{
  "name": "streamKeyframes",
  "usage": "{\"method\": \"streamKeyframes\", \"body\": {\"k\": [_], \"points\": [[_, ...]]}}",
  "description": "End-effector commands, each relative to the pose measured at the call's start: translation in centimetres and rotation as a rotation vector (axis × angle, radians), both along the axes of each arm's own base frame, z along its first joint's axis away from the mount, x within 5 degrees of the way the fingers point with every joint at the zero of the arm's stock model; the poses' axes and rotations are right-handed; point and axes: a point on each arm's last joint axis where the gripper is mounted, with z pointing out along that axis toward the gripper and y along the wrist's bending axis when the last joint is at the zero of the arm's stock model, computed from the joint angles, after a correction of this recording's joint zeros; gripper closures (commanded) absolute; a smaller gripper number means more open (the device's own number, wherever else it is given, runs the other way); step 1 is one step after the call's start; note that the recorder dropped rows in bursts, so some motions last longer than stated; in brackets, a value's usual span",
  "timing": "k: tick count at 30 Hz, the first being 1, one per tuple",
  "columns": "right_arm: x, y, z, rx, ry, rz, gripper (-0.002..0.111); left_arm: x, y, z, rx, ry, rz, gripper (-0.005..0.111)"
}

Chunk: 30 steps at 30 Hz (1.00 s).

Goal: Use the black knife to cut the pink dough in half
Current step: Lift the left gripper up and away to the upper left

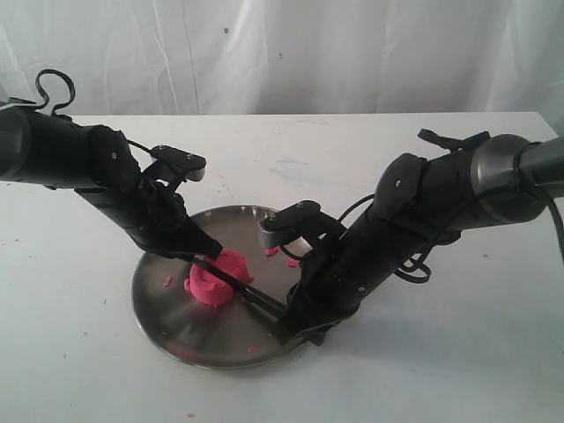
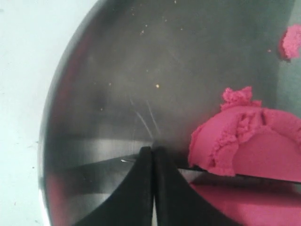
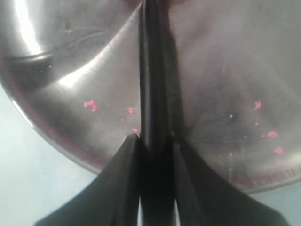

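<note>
1 rough pink dough (image 1: 214, 279) lump, black knife (image 1: 251, 295) pressed across it.

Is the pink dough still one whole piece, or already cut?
Cannot tell. The black knife is pressed into the pink dough, but no clear gap shows.

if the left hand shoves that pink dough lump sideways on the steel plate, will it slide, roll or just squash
The bright pink soft dough lump would probably squash or smear rather than roll: its edges look torn and crumbly. It may also shed bits, since pink crumbs already dot the round steel plate. The slim black knife held by the right hand lies against the lump, likely blocking a slide that way.
</note>
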Motion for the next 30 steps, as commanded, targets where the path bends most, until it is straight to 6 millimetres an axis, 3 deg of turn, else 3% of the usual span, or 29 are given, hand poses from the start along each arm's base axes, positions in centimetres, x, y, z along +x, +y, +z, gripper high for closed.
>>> {"method": "streamKeyframes", "body": {"k": [1, 3, 7, 17, 26, 30], "points": [[-0.1, -0.3, -1.1, -0.039, -0.005, 0.016, 0.108, -0.7, 0.1, 3.7, -0.031, -0.084, -0.008, 0.107], [-0.1, -0.3, -1.1, -0.039, -0.007, 0.015, 0.108, -1.2, 0.3, 6.1, -0.051, -0.141, -0.009, 0.107], [-0.1, -0.3, -1.1, -0.039, -0.005, 0.016, 0.108, -2.4, 0.6, 8.6, -0.059, -0.173, -0.025, 0.107], [-0.1, -0.3, -1.1, -0.039, -0.005, 0.016, 0.108, -6.3, 3.1, 11.0, -0.044, -0.207, 0.009, 0.107], [-0.1, -0.3, -1.1, -0.041, -0.009, 0.034, 0.108, -11.3, 5.1, 15.0, -0.081, -0.327, 0.028, 0.107], [-0.1, -0.4, -1.1, -0.047, -0.020, 0.044, 0.108, -12.5, 5.9, 16.6, -0.036, -0.420, 0.007, 0.107]]}}
